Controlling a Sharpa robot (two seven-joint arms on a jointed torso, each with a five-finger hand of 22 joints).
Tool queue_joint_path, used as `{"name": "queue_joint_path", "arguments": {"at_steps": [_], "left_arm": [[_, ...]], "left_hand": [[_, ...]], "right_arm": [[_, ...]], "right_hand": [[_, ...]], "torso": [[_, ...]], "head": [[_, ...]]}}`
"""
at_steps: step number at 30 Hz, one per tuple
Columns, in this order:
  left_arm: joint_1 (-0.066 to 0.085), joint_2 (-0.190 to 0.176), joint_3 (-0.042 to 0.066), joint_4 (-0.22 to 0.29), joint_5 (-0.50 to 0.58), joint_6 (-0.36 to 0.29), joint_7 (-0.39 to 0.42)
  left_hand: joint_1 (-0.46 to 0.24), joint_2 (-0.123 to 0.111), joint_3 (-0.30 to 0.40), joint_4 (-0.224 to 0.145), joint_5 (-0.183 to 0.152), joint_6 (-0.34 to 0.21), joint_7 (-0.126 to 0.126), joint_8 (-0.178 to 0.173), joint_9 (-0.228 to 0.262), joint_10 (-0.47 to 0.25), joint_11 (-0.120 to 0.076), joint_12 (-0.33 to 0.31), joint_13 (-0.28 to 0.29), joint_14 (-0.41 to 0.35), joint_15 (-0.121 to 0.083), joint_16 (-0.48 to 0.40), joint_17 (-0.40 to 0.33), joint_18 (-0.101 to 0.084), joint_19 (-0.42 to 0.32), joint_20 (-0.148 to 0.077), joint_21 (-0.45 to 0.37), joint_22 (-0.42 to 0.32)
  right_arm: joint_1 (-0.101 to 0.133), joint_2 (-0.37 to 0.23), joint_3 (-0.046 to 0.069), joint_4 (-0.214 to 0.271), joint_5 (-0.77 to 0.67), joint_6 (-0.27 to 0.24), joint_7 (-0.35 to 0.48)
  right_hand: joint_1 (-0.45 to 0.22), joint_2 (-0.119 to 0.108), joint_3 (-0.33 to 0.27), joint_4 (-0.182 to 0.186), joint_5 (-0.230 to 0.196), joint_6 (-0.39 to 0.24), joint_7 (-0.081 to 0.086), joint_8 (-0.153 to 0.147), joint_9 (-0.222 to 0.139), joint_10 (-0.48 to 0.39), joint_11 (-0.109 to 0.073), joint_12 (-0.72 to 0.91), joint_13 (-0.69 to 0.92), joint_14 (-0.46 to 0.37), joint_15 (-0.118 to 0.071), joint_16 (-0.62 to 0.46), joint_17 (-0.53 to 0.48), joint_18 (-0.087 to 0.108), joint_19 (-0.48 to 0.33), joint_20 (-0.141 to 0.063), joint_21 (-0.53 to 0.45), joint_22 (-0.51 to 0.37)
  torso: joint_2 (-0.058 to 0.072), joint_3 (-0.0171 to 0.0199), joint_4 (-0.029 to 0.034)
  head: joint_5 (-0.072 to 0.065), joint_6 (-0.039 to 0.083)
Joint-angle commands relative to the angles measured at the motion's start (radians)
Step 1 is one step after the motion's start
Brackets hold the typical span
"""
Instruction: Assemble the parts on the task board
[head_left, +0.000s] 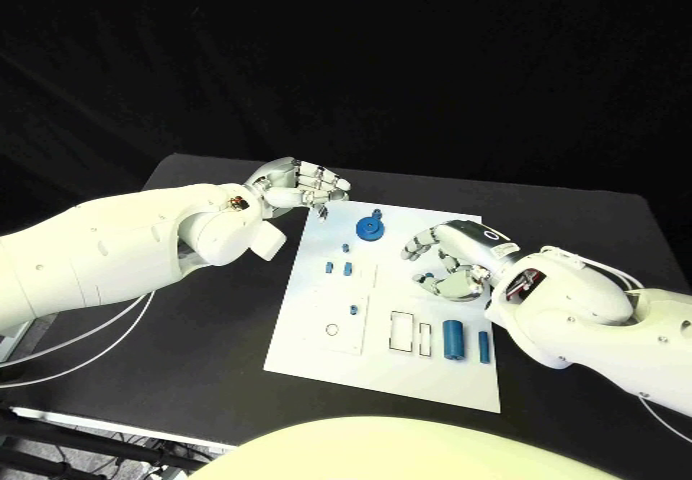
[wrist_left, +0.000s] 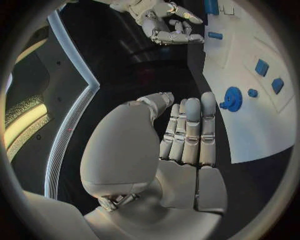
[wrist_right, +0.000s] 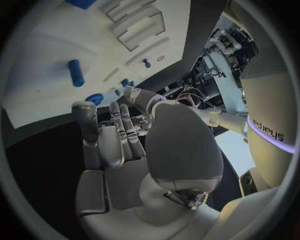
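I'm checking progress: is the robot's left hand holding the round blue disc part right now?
No. The left hand hovers empty at the white task board's far corner, while the round blue disc lies on the board.

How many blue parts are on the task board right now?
About 9 visible on the task board, including round disc near the far edge, tiny piece beside it, two small blocks mid-board, two cylinders near the right robot hand, which may hide others.

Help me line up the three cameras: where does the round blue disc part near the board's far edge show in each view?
Head view: round blue disc lies on the task board, near its far edge, beside the left hand.
Left wrist view: disc lies just beyond the fingertips.
Right wrist view: a blue disc at the board's edge, likely the same.
Shared landmark: the white board.
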Motion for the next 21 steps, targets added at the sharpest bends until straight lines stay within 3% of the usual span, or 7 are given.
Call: {"name": "queue_joint_path", "arguments": {"at_steps": [1, 2, 5, 6, 9, 14, 21], "left_arm": [[0.0, 0.0, 0.001, 0.005, 0.0, 0.012, 0.005], [0.001, 0.0, 0.001, 0.005, -0.001, 0.012, 0.005], [0.001, 0.0, 0.001, 0.006, -0.001, 0.013, 0.005], [0.001, 0.0, 0.001, 0.006, -0.001, 0.013, 0.005], [0.001, 0.0, 0.0, 0.005, -0.001, 0.013, 0.004], [0.001, 0.0, 0.0, 0.005, -0.001, 0.015, 0.003], [0.001, 0.0, 0.0, 0.005, -0.001, 0.015, 0.001]], "left_hand": [[-0.004, 0.002, -0.007, -0.001, 0.0, -0.006, 0.001, 0.005, 0.001, -0.005, 0.0, 0.003, 0.001, -0.002, 0.004, -0.003, -0.001, 0.008, 0.004, -0.001, 0.006, 0.0], [-0.004, 0.002, -0.007, -0.001, 0.0, -0.008, 0.002, 0.006, 0.001, -0.007, 0.001, 0.003, 0.001, -0.002, 0.004, -0.003, -0.001, 0.008, 0.004, 0.0, 0.006, 0.0], [-0.004, 0.002, -0.007, -0.001, 0.0, -0.008, 0.002, 0.006, 0.001, -0.007, 0.001, 0.003, 0.001, -0.002, 0.004, -0.003, -0.001, 0.008, 0.004, 0.0, 0.006, 0.0], [-0.004, 0.002, -0.007, -0.001, 0.0, -0.008, 0.002, 0.006, 0.001, -0.007, 0.001, 0.003, 0.001, -0.002, 0.004, -0.003, -0.001, 0.008, 0.004, 0.0, 0.006, 0.0], [-0.004, 0.002, -0.007, -0.001, 0.0, -0.008, 0.002, 0.006, 0.001, -0.007, 0.001, 0.003, 0.001, -0.002, 0.004, -0.003, -0.001, 0.008, 0.004, 0.0, 0.006, 0.0], [-0.004, 0.002, -0.007, -0.001, 0.0, -0.008, 0.002, 0.006, 0.001, -0.007, 0.001, 0.003, 0.001, -0.002, 0.004, -0.003, -0.001, 0.008, 0.004, 0.0, 0.006, 0.0], [-0.005, 0.001, -0.008, -0.001, 0.0, -0.01, 0.002, 0.006, 0.001, -0.008, 0.001, 0.004, 0.0, -0.002, 0.005, -0.003, -0.001, 0.008, 0.004, 0.0, 0.006, 0.0]], "right_arm": [[0.014, -0.021, 0.0, -0.019, 0.065, 0.108, -0.023], [0.017, -0.024, 0.0, -0.031, 0.074, 0.12, -0.023], [0.022, -0.027, 0.0, -0.06, 0.082, 0.146, -0.022], [0.022, -0.025, 0.0, -0.068, 0.082, 0.155, -0.022], [0.022, -0.021, -0.001, -0.084, 0.079, 0.178, -0.021], [0.019, -0.014, -0.002, -0.098, 0.065, 0.213, -0.028], [0.015, -0.004, -0.003, -0.107, 0.058, 0.243, -0.033]], "right_hand": [[-0.006, -0.004, -0.049, 0.013, -0.003, -0.012, 0.0, -0.011, -0.001, -0.022, 0.0, 0.015, -0.001, 0.007, 0.001, -0.007, -0.006, 0.002, 0.007, 0.0, -0.012, -0.007], [-0.002, -0.002, -0.073, 0.018, -0.002, -0.014, -0.001, -0.014, -0.001, -0.029, -0.001, 0.02, 0.0, 0.007, 0.002, -0.008, -0.009, 0.003, 0.007, -0.001, -0.018, -0.011], [0.05, 0.028, -0.226, 0.053, 0.002, -0.041, -0.015, -0.034, -0.003, -0.071, 0.003, 0.057, 0.001, 0.008, 0.003, -0.007, -0.012, 0.008, 0.014, -0.004, -0.047, -0.028], [0.081, 0.042, -0.314, 0.08, 0.006, -0.054, -0.02, -0.043, -0.003, -0.099, 0.008, 0.072, 0.001, 0.006, 0.004, -0.009, -0.02, 0.01, 0.011, -0.001, -0.067, -0.042], [0.155, 0.056, -0.436, 0.153, 0.008, -0.06, -0.026, -0.05, 0.0, -0.132, 0.003, 0.114, 0.002, 0.003, 0.009, -0.01, -0.029, 0.007, 0.016, 0.005, -0.088, -0.052], [0.194, 0.064, -0.457, 0.197, 0.008, -0.048, -0.028, -0.045, 0.005, -0.139, 0.004, 0.141, 0.002, 0.005, 0.005, -0.007, -0.027, 0.005, 0.028, 0.003, -0.082, -0.041], [0.21, 0.068, -0.452, 0.216, 0.006, -0.034, -0.022, -0.039, 0.008, -0.122, -0.002, 0.165, 0.004, 0.007, 0.0, -0.005, -0.024, 0.001, 0.044, -0.001, -0.062, -0.022]], "torso": [[-0.002, -0.0016, -0.0028], [-0.003, -0.0018, -0.0036], [-0.002, -0.0007, -0.0025], [-0.001, 0.0001, -0.0023], [0.0, 0.0013, -0.0013], [0.0, -0.0001, -0.0009], [0.0, -0.0009, -0.0018]], "head": [[-0.019, 0.006], [-0.02, 0.007], [-0.026, 0.011], [-0.027, 0.012], [-0.029, 0.01], [-0.034, 0.009], [-0.032, 0.005]]}}
